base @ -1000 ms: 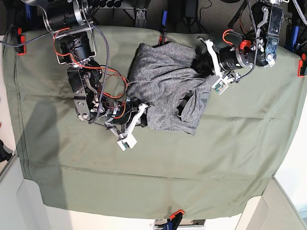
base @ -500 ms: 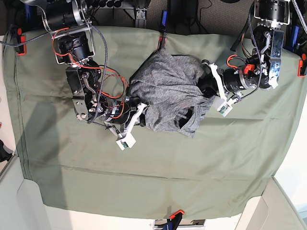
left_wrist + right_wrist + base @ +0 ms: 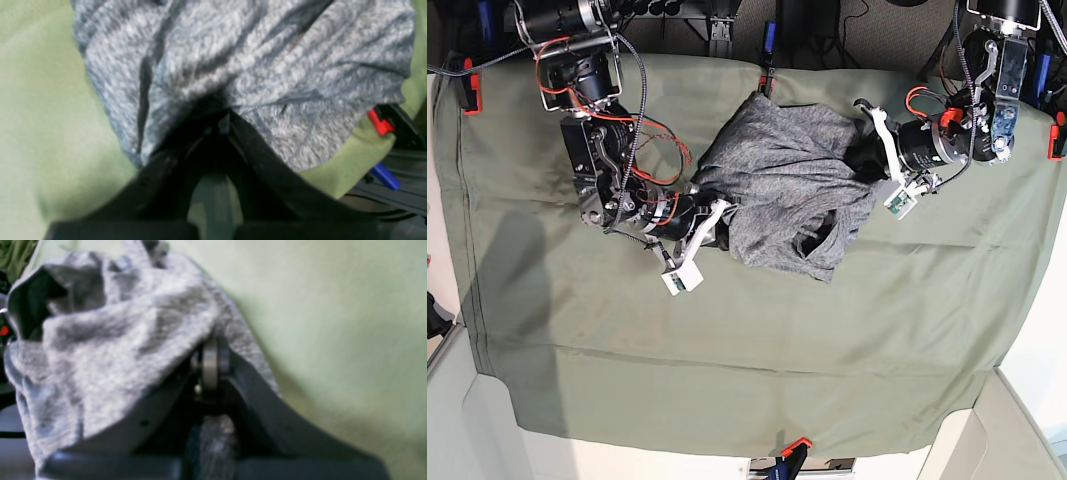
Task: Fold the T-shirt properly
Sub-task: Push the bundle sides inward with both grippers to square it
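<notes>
The heather-grey T-shirt (image 3: 782, 180) lies bunched in a rumpled heap on the far middle of the olive table cloth (image 3: 727, 370). My left gripper (image 3: 861, 152) is shut on the shirt's right edge. In the left wrist view its black fingers (image 3: 267, 166) meet at the left gripper's tip (image 3: 222, 120), with the T-shirt (image 3: 233, 60) pinched between them and spread beyond. My right gripper (image 3: 718, 222) is shut on the shirt's left lower edge. In the right wrist view the T-shirt (image 3: 110, 340) drapes over the right gripper (image 3: 213, 355), lifted off the cloth.
Red clamps (image 3: 469, 88) (image 3: 1057, 135) pin the cloth at the side edges, and another clamp (image 3: 793, 446) holds the front edge. A blue-handled clamp (image 3: 768, 60) sits at the far edge just behind the shirt; the same clamp (image 3: 383, 146) shows in the left wrist view. Loose red wires (image 3: 652, 150) hang off the right arm.
The left gripper swung toward the front with the shirt's right edge, then back toward the far side. The right gripper drew slightly back and left. The shirt is more bunched, peaked toward the far edge.
</notes>
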